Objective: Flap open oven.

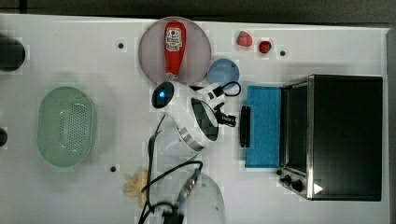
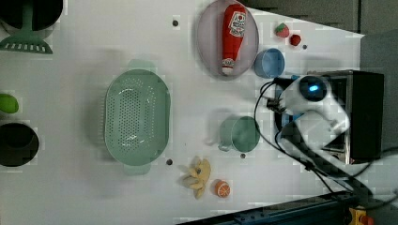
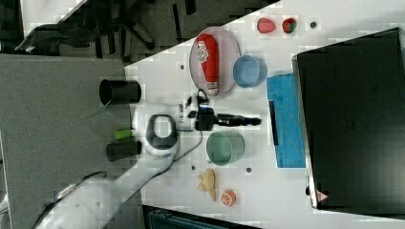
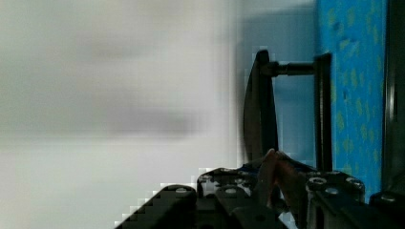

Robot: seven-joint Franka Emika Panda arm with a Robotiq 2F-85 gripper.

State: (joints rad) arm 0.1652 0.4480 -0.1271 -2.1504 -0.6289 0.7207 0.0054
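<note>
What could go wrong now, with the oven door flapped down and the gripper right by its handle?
The black gripper sits close to the dark bar handle of the blue-tinted glass door, so a careless retreat might snag it and jerk the black boxy toaster oven. The arm could also sweep the light blue bowl nearby.

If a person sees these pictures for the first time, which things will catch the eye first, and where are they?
First comes the black oven at the top view's right, its blue glass door folded down flat on the white table with the dark bar handle at its free edge. The gripper of the white arm hovers just beside that handle. Next, the red ketchup bottle lying on a round plate at the table's far edge stands out.
</note>
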